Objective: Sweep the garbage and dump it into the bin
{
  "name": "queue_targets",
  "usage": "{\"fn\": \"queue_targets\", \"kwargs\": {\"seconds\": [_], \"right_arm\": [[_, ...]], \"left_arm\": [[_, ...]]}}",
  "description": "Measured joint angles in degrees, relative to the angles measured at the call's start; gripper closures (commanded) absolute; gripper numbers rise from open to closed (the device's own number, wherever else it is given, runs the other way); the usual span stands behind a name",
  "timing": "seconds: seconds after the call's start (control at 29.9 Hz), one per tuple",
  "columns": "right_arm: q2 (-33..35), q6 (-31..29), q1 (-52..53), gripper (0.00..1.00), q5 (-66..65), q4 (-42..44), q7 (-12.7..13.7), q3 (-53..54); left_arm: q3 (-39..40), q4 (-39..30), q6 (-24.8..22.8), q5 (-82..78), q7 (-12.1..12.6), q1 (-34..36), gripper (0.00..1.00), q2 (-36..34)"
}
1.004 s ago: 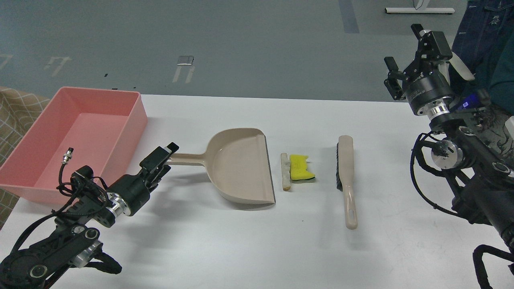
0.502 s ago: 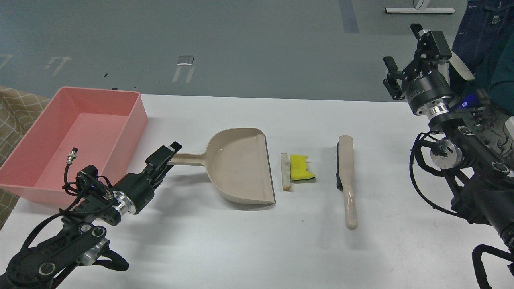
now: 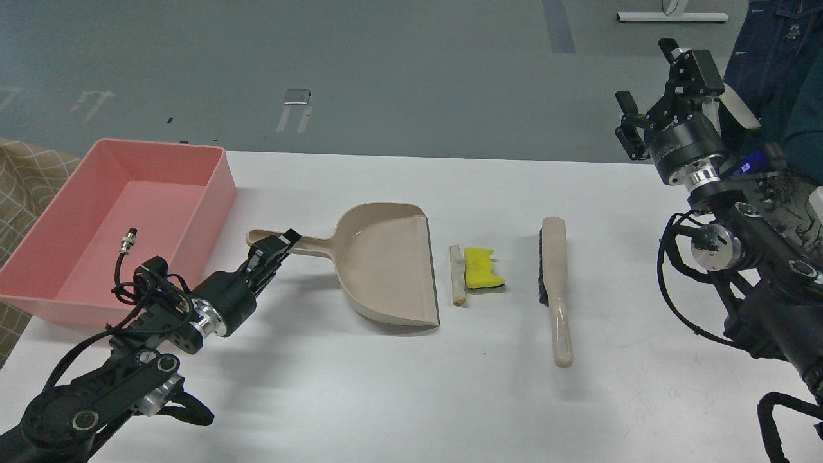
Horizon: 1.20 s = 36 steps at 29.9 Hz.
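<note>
While nothing is swept yet, I see my left gripper (image 3: 275,246) pinching the beige plastic dustpan (image 3: 386,260) handle | right gripper (image 3: 662,96) raised, fingers spread, empty | yellow sponge scrap (image 3: 482,276) and off-white bread wedge (image 3: 457,274) between dustpan and beige hand brush (image 3: 554,283) | pink rectangular tub (image 3: 212,193) empty, far left | sweeping, dumping left

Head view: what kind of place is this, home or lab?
Likely a lab or test room: a bare white table set with a staged dustpan, brush and pink bin, on a grey floor with tape marks.
</note>
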<state>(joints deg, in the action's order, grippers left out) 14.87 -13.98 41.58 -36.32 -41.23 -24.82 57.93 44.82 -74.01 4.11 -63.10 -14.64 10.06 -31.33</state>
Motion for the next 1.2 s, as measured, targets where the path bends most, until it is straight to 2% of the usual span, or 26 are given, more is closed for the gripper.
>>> {"fn": "queue_targets", "kwargs": {"seconds": [0.17,0.3,0.4,0.6,0.74,0.8,1.0,1.2], "right_arm": [[5.70,-1.12,0.38,0.00,0.00,-1.99,0.22,-3.44],[14.50,-3.40,1.87,0.00,-0.37,-8.24,2.50,-13.03],[20.69,-4.10,3.92,0.00,-0.51,-13.63,6.05,-19.48],[31.50,-4.48,6.69,0.00,-2.21,-22.75,15.83,-27.95],[36.57,-5.58,7.36,0.00,-9.08,-29.85,19.77,-31.92],[39.15,-5.90,7.40,0.00,-12.93,-34.03,20.90,-33.66],[45.35,-7.10,7.06,0.00,-22.66,-46.15,22.17,-39.47],[46.66,-7.27,6.85,0.00,-27.75,-50.92,24.25,-43.71]], "left_arm": [[-0.01,0.01,0.02,-0.01,-0.20,0.88,1.00,-0.28],[-0.01,0.01,0.03,-0.07,-0.32,1.50,1.00,-0.39],[-0.01,0.01,0.03,-0.09,-0.36,1.74,1.00,-0.40],[-0.01,-0.02,0.03,-0.10,-0.38,1.81,1.00,-0.33],[0.00,-0.07,-0.06,-0.10,-0.49,1.88,1.00,-0.32],[0.00,-0.08,-0.07,-0.10,-0.49,1.89,1.00,-0.32],[0.03,-0.10,-0.07,-0.14,-0.49,1.89,1.00,-0.23],[0.06,-0.27,-0.07,-0.23,-0.49,2.01,1.00,-0.17]]}}
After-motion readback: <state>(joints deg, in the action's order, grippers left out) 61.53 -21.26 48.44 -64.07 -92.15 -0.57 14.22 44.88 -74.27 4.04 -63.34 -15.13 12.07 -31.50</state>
